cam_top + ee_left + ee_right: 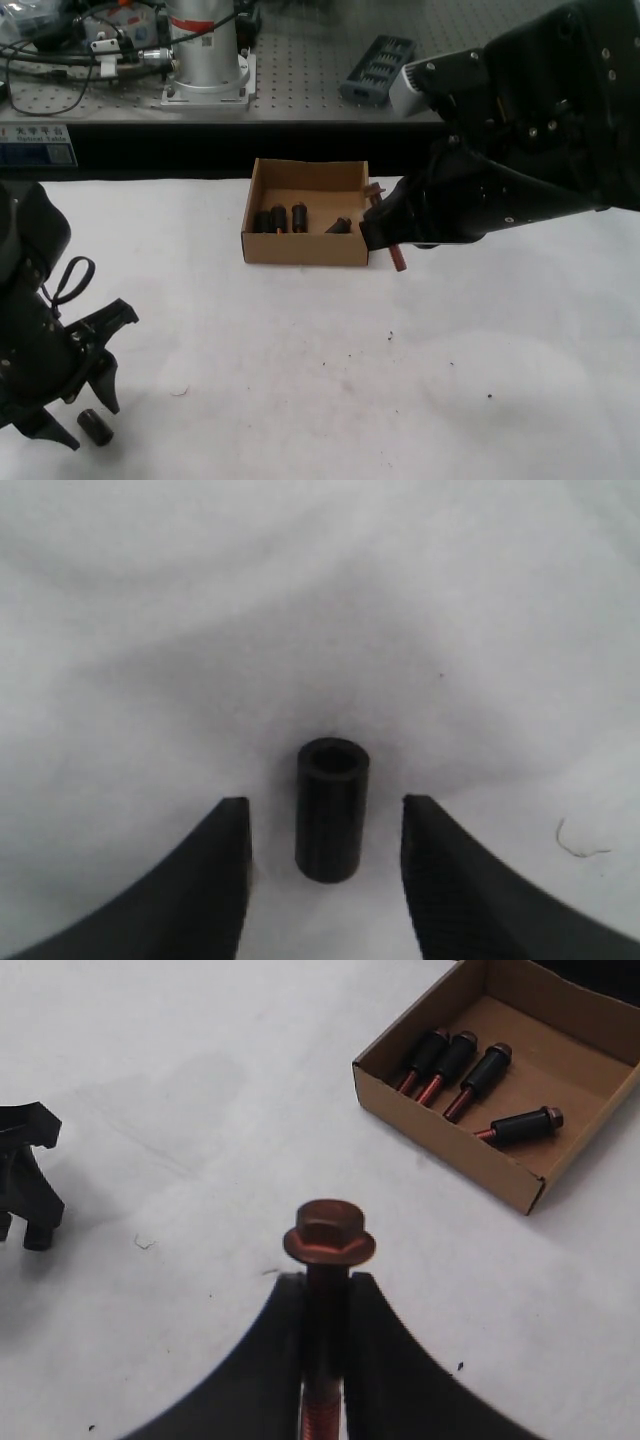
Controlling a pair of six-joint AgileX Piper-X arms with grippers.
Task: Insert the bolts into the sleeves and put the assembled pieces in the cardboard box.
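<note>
Left wrist view: sleeve between spread left fingers, untouched; right wrist view: right fingers pinching bolt

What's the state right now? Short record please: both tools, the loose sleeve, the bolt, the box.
Left tool: open, fingers either side of the sleeve, not closed on it
Sleeve: black, loose on the white bench cover
Right tool: shut on the bolt, close to a front corner of the box
Bolt: copper-coloured, head clear of the fingertips, not yet in a sleeve
Box: open cardboard, four assembled pieces inside
Left to do: join this bolt and sleeve, then box them
</note>
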